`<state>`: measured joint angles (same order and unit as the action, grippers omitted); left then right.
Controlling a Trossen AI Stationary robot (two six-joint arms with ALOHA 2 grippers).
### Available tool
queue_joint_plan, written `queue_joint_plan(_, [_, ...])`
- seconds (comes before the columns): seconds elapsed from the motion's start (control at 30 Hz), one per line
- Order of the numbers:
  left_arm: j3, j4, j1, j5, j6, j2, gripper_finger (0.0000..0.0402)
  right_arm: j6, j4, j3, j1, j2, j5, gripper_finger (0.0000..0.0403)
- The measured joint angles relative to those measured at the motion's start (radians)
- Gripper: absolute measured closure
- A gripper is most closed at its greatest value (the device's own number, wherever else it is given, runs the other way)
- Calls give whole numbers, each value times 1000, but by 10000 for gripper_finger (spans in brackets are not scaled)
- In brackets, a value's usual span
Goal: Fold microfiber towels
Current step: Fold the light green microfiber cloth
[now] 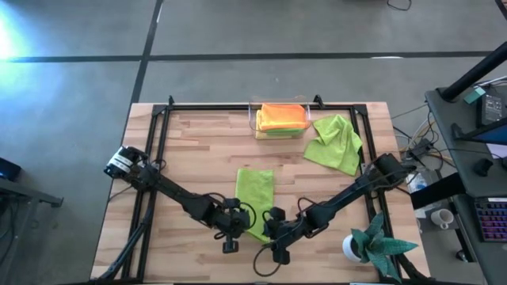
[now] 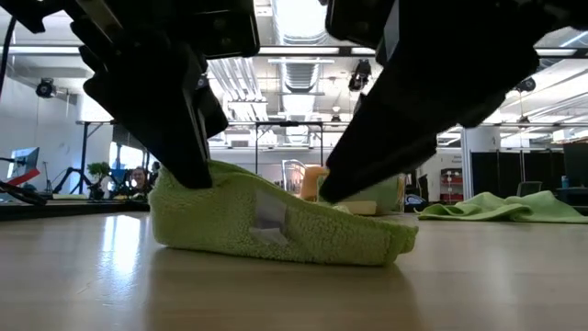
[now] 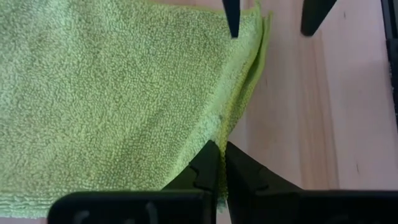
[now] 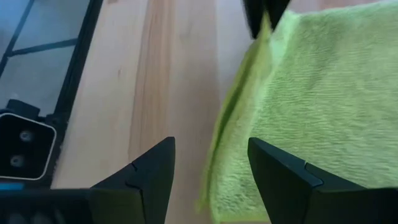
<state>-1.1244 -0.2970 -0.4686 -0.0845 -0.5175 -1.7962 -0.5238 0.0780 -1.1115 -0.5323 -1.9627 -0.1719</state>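
Jaws of the left gripper [image 3: 221, 158] are pinched shut on the near edge of the folded lime green microfiber towel [image 1: 255, 192] lying mid-table, while the right gripper [image 4: 208, 168] beside it stands with jaws partly open over the same towel's edge.

Partly open tool [image 4: 210, 163] beside green towel [image 4: 317, 93]

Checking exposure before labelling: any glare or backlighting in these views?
High view: bright glare on the floor at top left. Low view: ceiling lights behind leave both arms as dark silhouettes over the folded lime green microfiber towel. Wrist views: evenly lit, no glare.
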Motion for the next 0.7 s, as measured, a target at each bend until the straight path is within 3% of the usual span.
queue_joint_plan(0.5, [1,-2,3,21,4,14,401,-122,-168,-95,0,-82,37,205])
queue_joint_plan(0.7, [1,0,4,22,9,14,401,-131,-286,-133,1,-81,28,279])
